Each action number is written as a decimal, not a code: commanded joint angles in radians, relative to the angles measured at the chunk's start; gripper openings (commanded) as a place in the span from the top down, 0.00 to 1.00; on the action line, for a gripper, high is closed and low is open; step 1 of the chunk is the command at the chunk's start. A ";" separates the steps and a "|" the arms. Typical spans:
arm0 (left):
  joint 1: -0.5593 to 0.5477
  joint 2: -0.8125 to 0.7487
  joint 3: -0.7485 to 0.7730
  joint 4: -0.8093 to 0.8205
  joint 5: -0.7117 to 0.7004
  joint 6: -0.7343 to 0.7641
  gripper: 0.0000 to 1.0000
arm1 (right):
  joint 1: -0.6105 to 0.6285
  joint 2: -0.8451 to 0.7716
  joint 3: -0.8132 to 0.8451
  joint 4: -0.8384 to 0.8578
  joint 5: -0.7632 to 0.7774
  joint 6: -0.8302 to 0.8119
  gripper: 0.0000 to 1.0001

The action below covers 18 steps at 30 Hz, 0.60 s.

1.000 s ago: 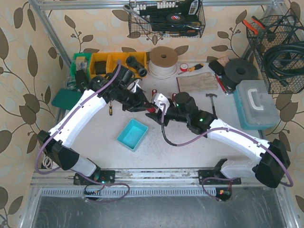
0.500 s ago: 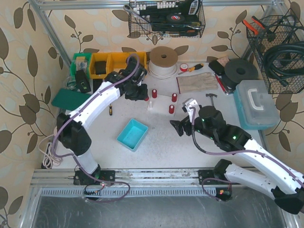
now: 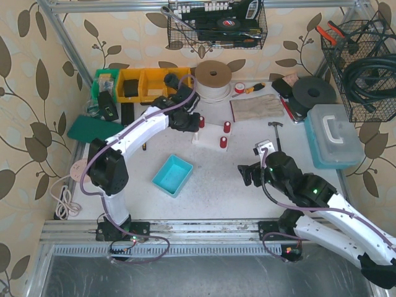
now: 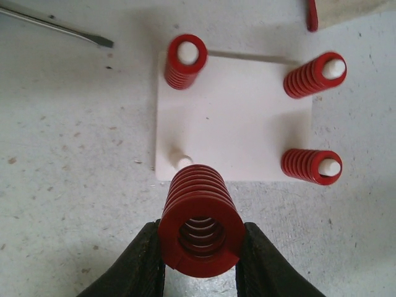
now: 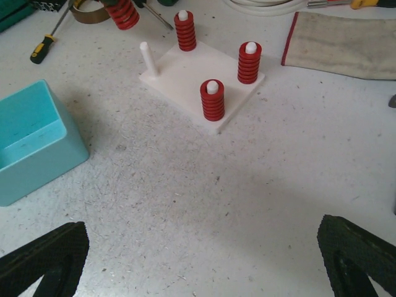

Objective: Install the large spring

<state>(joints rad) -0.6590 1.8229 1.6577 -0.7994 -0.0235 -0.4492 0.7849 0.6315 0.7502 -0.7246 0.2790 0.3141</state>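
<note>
My left gripper [image 4: 200, 250] is shut on the large red spring [image 4: 199, 216], which it holds roughly upright between the fingers, just short of the bare white peg [image 4: 181, 160] at the near left corner of the white plate [image 4: 238, 127]. The other three pegs each carry a small red spring [image 4: 184, 60]. In the top view the left gripper [image 3: 185, 120] is at the plate's [image 3: 209, 134] left edge. My right gripper [image 5: 201, 260] is wide open and empty over bare table, well short of the plate [image 5: 185, 71]; in the top view it [image 3: 247, 175] sits to the plate's right and nearer.
A teal bin [image 3: 172, 175] lies near the table's middle left. A screwdriver [image 4: 55, 25] lies left of the plate. A cloth [image 3: 257, 106], a cable coil [image 3: 212, 79], yellow bins [image 3: 145, 83] and a toolbox [image 3: 334, 136] line the back and right.
The two grippers were together at the table's middle. The left arm has swung back to the plate's left with the spring. The right arm has pulled away towards the near right.
</note>
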 commanded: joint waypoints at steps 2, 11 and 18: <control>-0.041 0.061 0.093 -0.034 -0.028 0.021 1.00 | -0.003 0.000 -0.017 -0.022 0.063 0.020 0.01; -0.041 0.118 0.120 -0.055 -0.095 0.040 1.00 | -0.005 -0.055 -0.032 -0.065 0.074 0.036 0.01; -0.040 0.114 0.106 -0.017 -0.093 0.051 1.00 | -0.006 -0.077 -0.049 -0.058 0.079 0.054 0.01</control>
<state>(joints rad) -0.7010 1.9507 1.7271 -0.8463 -0.0978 -0.4274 0.7830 0.5583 0.7151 -0.7692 0.3313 0.3470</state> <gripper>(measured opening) 0.308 0.991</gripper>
